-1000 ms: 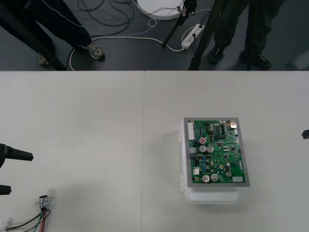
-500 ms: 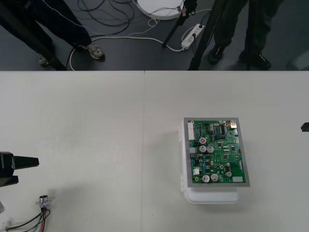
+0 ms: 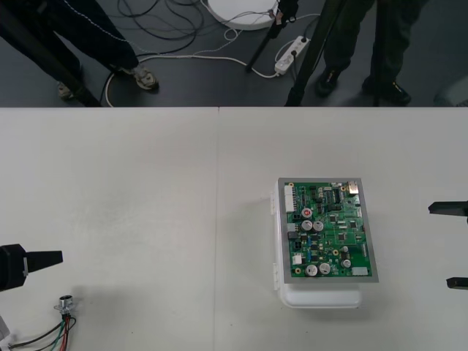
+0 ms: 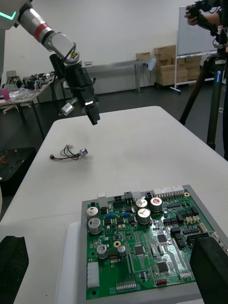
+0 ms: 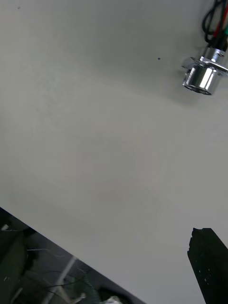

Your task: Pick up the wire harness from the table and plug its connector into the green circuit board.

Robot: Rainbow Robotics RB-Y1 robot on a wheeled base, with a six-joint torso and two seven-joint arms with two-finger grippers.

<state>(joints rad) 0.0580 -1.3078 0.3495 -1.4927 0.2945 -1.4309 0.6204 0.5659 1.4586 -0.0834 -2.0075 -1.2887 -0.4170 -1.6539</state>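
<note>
Your right gripper (image 3: 440, 246) has slid in from the right edge of the table (image 3: 146, 190) since a second ago. It now sits just beside the green circuit board (image 3: 329, 230) on its white base (image 3: 322, 296), with its black fingers spread wide. Your left gripper (image 3: 29, 263) has dipped a little and turned, fingers apart, close to the wire harness (image 3: 51, 330) without touching it. You'll find that harness lying loose at the table's near left corner, with its round metal socket (image 3: 66, 302) nearest the left gripper, its wires trailing away, well apart from the board.
</note>
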